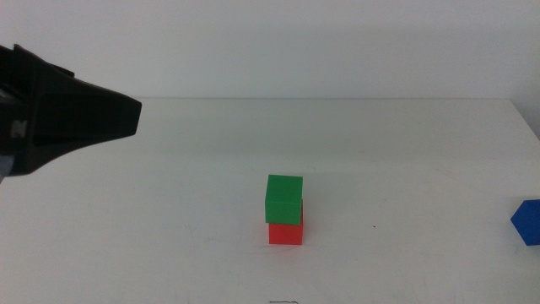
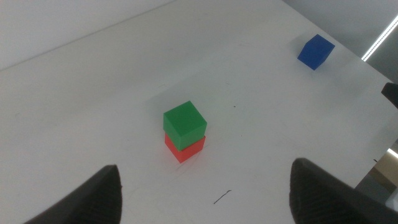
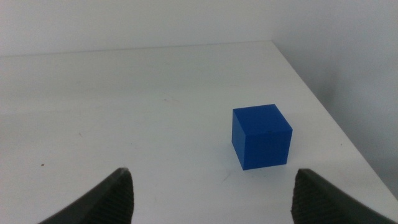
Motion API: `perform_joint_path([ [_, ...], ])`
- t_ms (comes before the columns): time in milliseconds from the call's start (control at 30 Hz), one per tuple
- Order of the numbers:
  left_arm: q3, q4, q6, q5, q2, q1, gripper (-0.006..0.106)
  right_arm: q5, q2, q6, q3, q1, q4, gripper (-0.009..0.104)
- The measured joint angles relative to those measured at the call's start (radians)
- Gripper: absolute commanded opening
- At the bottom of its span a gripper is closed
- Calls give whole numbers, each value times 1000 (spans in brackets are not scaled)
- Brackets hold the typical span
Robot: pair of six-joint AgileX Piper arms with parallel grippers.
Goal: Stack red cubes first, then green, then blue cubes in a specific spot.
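Right end effector (image 3: 211, 193), jaws spread wide and empty, faces the blue cube (image 3: 262, 136), seemingly light, rigid and matte: grip opposite flat side faces at mid-height.

I see bright, even, diffuse light on the plain white table (image 1: 169, 211), which looks nearly washed out. The small matte green cube (image 1: 284, 198) and small matte red cube (image 1: 286, 232) throw only a faint, soft shadow. The dark left arm housing (image 1: 59, 110) is blurred. A bright glare streak (image 2: 380, 42) crosses the left wrist view.
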Motion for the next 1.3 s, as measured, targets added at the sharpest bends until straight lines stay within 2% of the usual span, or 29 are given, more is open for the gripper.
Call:
perform_joint_path([
  [100,0,0,0,0,0,0,90,41,4,0,-36,0,18,65],
  [300,0,0,0,0,0,0,90,237,168,0,-310,0,33,65],
  [667,0,0,0,0,0,0,90,787,680,-14,-863,0,54,65],
  [767,0,0,1,0,0,0,90,880,815,-12,-972,0,54,65],
  [900,0,0,1,0,0,0,90,925,948,-12,-1037,0,54,65],
  [1300,0,0,2,0,0,0,90,882,1253,-67,-1053,0,53,65],
])
